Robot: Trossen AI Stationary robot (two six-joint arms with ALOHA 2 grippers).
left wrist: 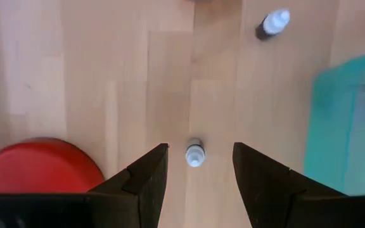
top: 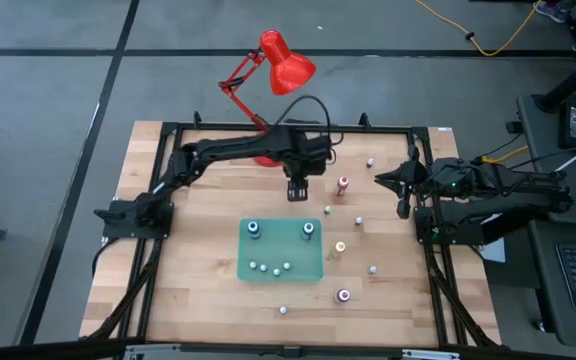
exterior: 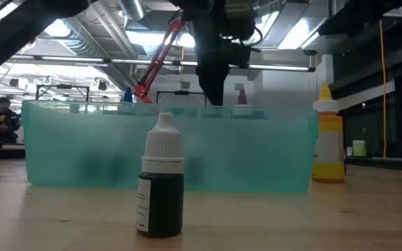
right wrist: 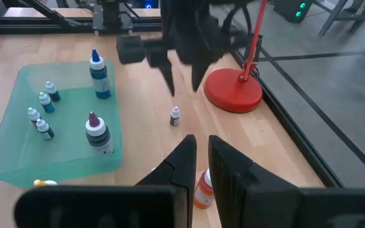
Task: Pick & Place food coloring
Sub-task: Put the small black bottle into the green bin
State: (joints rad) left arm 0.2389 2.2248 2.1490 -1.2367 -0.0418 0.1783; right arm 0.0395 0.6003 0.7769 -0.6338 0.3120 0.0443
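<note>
My left gripper (top: 296, 191) hangs open, fingers pointing down, between the red lamp base and the green tray. A tiny dropper bottle (left wrist: 194, 154) with a pale cap stands upright on the wood between its fingertips (left wrist: 199, 146). In the right wrist view that bottle (right wrist: 175, 116) stands just below the fingers (right wrist: 170, 85), apart from them. Several small bottles (right wrist: 43, 104) and two larger ones stand in the tray (top: 306, 268). More bottles stand loose on the table, among them a yellow-orange one (top: 339, 247). My right gripper (right wrist: 201, 149) waits at the table's right edge, fingers nearly together.
The red lamp's base (left wrist: 37, 171) sits close behind my left gripper, and the tray's wall (left wrist: 334, 120) is on its near side. Another dropper bottle (left wrist: 272, 23) stands nearby. A dark bottle (exterior: 160, 183) stands near the table's near edge. A black frame rails the table (top: 271, 190).
</note>
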